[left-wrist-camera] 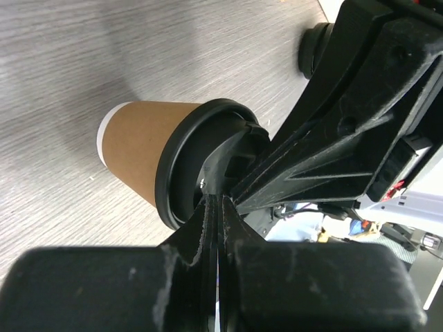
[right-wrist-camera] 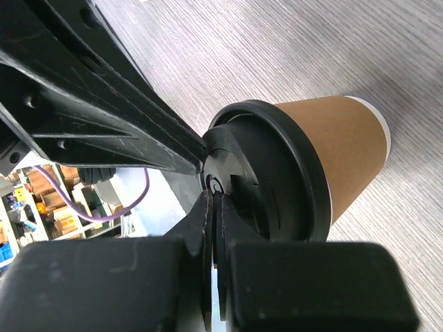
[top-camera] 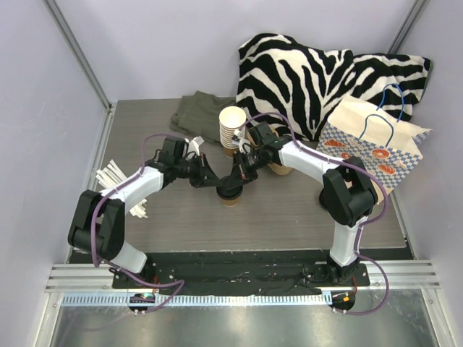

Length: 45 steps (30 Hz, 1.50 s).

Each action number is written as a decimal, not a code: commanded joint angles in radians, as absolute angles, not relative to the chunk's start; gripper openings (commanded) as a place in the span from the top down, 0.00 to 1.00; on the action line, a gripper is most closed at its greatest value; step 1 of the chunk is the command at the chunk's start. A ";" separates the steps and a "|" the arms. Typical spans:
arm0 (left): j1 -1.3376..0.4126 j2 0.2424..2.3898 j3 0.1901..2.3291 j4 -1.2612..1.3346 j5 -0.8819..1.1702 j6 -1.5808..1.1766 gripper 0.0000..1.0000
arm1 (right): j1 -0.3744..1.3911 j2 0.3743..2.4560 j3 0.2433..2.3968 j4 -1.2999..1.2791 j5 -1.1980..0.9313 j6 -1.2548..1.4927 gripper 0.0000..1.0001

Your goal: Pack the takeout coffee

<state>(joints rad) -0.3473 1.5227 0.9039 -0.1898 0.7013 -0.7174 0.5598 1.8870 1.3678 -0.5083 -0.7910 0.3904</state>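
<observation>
The takeout coffee cup [top-camera: 230, 199] stands upright mid-table, brown with a black lid [top-camera: 229, 190]. My left gripper [top-camera: 219, 181] and right gripper [top-camera: 239, 178] meet over it from either side, both shut, tips on the lid's top. In the left wrist view the shut left gripper [left-wrist-camera: 220, 202] touches the lid [left-wrist-camera: 181, 166] above the brown cup body [left-wrist-camera: 145, 146], with the right gripper's fingers [left-wrist-camera: 332, 131] alongside. In the right wrist view the shut right gripper [right-wrist-camera: 215, 198] touches the lid [right-wrist-camera: 284, 187] of the cup [right-wrist-camera: 339, 149], with the left gripper's fingers [right-wrist-camera: 104, 117] opposite.
A tall stack of cream-and-brown cups [top-camera: 232, 128] stands just behind the grippers. A patterned paper bag [top-camera: 372, 144] stands at the right. A zebra cloth [top-camera: 304, 69] and an olive cloth [top-camera: 197, 112] lie at the back. White sticks [top-camera: 114, 177] lie at the left.
</observation>
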 commanded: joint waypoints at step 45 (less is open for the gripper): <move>-0.371 1.480 0.779 0.187 0.891 -0.917 1.00 | 0.497 1.631 1.285 -0.416 -1.000 0.440 0.99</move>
<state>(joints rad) -0.3756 1.5246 0.7830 0.1604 0.8677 -0.9291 0.5060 1.6581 1.2747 -0.4351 -0.9321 0.4507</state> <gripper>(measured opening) 0.013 0.029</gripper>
